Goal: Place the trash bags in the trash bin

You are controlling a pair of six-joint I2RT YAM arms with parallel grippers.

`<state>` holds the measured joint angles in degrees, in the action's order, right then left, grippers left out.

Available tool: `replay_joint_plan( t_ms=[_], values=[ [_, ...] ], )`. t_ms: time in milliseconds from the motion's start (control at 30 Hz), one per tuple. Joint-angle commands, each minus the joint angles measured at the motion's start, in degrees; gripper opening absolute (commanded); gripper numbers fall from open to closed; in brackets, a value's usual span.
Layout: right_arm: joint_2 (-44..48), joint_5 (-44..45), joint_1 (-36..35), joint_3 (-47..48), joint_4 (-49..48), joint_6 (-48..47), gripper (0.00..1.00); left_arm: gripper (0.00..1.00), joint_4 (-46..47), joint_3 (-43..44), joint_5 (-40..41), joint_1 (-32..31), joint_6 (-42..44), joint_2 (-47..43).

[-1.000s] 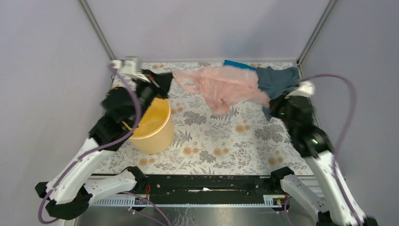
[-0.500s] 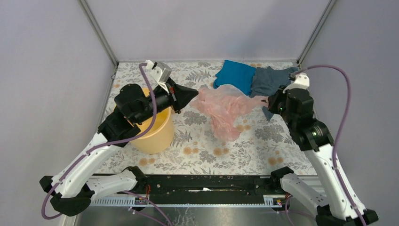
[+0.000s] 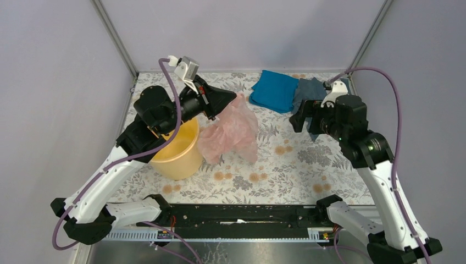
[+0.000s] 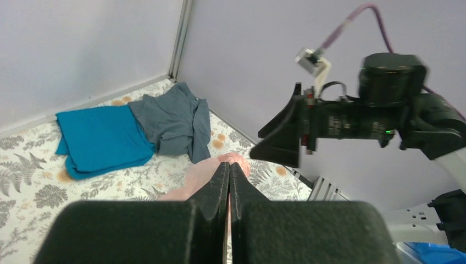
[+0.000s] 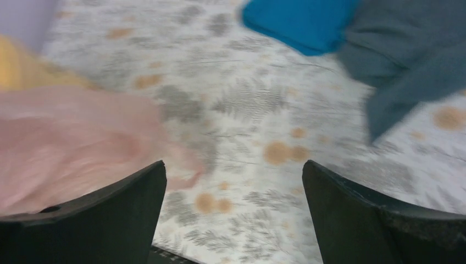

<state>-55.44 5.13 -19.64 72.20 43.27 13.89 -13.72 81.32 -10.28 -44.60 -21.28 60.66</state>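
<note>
Pink film hangs from my left pincer [image 3: 227, 103], which is pinched together on the trash bags [image 3: 233, 131]. The bag droops just to the right of the trash bin [image 3: 177, 160], outside its rim. My right pincer [image 5: 233, 168] stands apart, empty. As I judge it, the wide, limp film could snag the rim, drape outside, or tip the bin. No writing is readable anywhere.

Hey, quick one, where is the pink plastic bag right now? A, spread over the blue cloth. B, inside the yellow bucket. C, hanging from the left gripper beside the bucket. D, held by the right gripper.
C: the pink plastic bag hangs from the left gripper, jaws shut on it, beside the yellow bucket and not in it; the right gripper is open and empty.
</note>
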Motion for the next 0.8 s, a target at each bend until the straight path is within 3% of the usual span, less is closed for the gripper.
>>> replay_joint_plan(
  t_ms=[0, 100, 300, 433, 600, 767],
  values=[
    [0.94, -33.02, -0.92, -2.7, -9.99, 7.1, 1.0, 0.0, 1.97, 1.12, -0.28, -0.02, -3.16, 1.51],
    [3.11, -40.41, -5.81, -11.84, -26.76, 18.82, 1.0, 0.0, 0.61, 3.0, -0.8, -0.01, -5.03, 3.56],
    [-2.0, -35.4, -18.6, -13.61, -33.6, 26.89, 1.0, 0.0, -5.63, 8.92, 5.35, 0.0, -8.16, 7.64],
    [-3.06, -23.78, -27.9, -15.5, -36.52, 27.96, 1.0, 0.0, -5.02, 9.47, 7.03, -0.05, -8.63, 8.41],
    [-1.76, -1.28, -31.37, -17.41, -32.31, 22.93, 1.0, 0.0, -2.63, 9.44, 4.94, 0.0, -10.35, 8.96],
    [-1.1, 5.47, -31.78, -21.71, -39.19, 20.84, 1.0, 0.0, -1.2, 10.11, 2.23, 0.03, -11.87, 9.73]
  ],
)
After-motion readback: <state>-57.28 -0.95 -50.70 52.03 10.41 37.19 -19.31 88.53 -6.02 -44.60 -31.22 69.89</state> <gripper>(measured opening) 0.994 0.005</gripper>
